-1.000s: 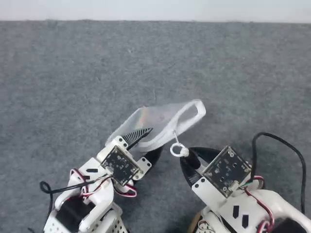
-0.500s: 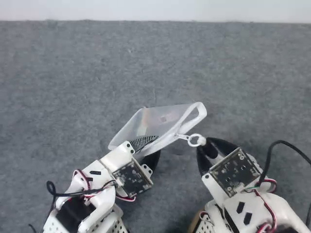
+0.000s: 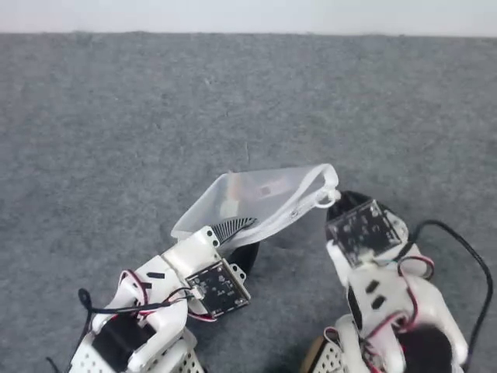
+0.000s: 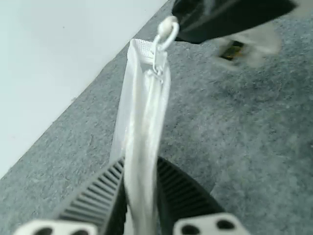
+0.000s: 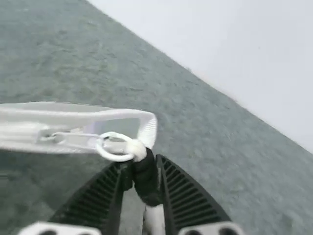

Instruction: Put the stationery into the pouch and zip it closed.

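Nearest us, the pouch [image 4: 142,122] has its near end pinched in the left end effector [image 4: 142,183], ribbed pads shut flat on the fabric; from there the zip [image 4: 146,98] runs away, looking closed along all we can see, to the slider [image 4: 157,61] at the far end by the loop [image 5: 146,128]; so we judge the zipping done, or a last tug short of it. The stationery [image 3: 230,208] seems to be inside already, showing as faint pale shapes through the wall, though we cannot tell what they are; what is left, as we read it, is to seat the slider fully and let go.

The left arm lies low at the near left of the worktop [image 3: 116,116], reaching away and rightward, holding the pouch on edge and, it seems, raised; the right arm stands at the near right, wrist turned toward the pouch's far corner; the right end effector [image 5: 141,164] is closed on a dark tab [image 5: 144,178] joined to the slider's ring [image 5: 113,147], so the pouch hangs stretched between the two.
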`<state>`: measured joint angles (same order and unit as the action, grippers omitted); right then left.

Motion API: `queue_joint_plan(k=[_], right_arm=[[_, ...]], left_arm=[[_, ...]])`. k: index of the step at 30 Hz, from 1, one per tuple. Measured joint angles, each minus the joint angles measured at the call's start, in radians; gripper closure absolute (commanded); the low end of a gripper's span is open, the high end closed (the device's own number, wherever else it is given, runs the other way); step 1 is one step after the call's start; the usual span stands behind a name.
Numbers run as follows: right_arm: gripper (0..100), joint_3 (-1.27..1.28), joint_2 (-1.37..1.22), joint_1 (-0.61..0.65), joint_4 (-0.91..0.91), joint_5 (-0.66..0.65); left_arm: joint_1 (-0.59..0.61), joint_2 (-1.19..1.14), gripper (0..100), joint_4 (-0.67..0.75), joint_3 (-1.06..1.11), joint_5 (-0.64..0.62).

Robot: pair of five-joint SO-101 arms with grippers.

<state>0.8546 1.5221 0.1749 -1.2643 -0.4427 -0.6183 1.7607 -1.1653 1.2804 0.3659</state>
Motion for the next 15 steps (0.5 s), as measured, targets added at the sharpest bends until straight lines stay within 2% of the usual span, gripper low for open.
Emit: queue_joint_plan(k=[6, 15], right_arm=[[99.2, 0.026, 0.000, -0.095, 0.083, 0.005], [99.1, 0.123, -0.002, -0.092, 0.149, -0.035]], left_arm=[[0.003, 0.012, 99, -0.012, 0.000, 0.000], [0.003, 0.012, 99, -0.012, 0.000, 0.000]])
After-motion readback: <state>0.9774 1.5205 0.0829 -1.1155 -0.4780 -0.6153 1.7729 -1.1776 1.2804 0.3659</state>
